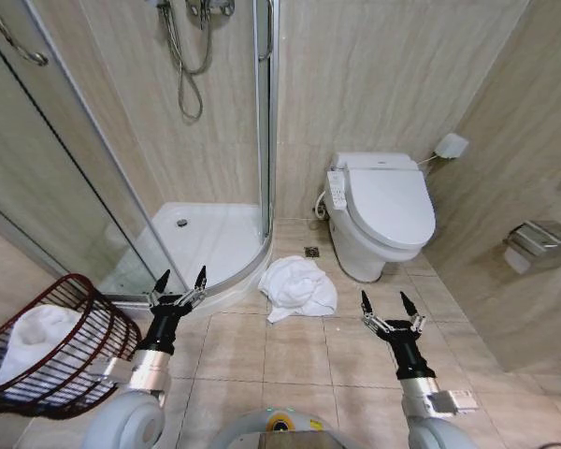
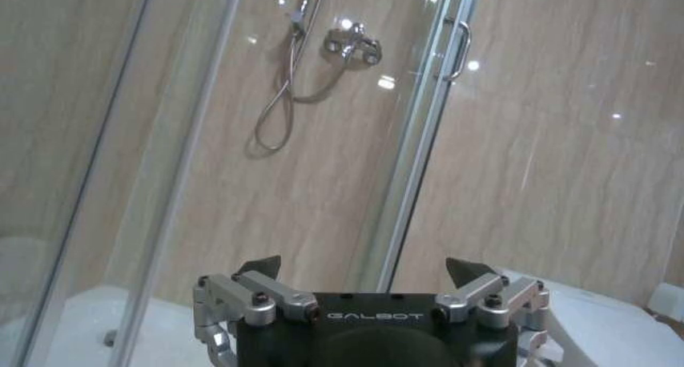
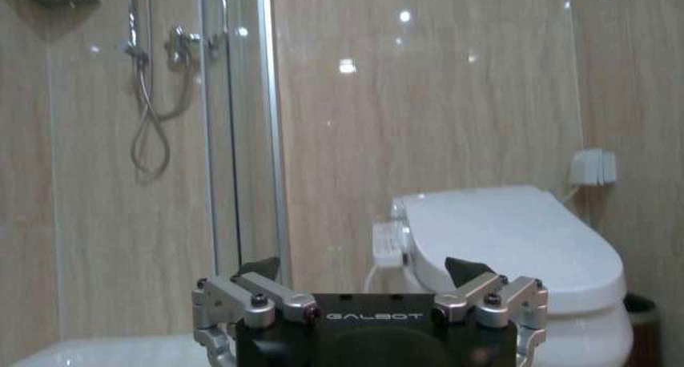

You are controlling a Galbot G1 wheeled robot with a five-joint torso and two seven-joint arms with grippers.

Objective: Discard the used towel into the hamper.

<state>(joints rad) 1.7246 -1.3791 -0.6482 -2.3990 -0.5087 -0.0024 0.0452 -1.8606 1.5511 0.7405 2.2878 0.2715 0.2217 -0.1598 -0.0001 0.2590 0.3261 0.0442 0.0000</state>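
Lying crumpled on the tiled floor, the used towel (image 1: 299,286) waits between the shower and the toilet.

It sits just off the curved edge of the shower tray (image 1: 208,238) and near the base of the toilet (image 1: 383,217), with a small floor drain (image 1: 311,252) just behind it. The hamper (image 1: 98,313) stands at the floor's left side, well apart from this towel, and already holds another white towel (image 1: 35,340). The left gripper (image 1: 179,285) hovers beside the hamper's rim with its fingers spread and nothing between them; the right gripper (image 1: 391,304) hangs near the floor towel on its right, fingers likewise spread and bare. Through the left wrist view the left gripper (image 2: 364,268) faces the glass shower door (image 2: 428,127) and hose (image 2: 288,86).
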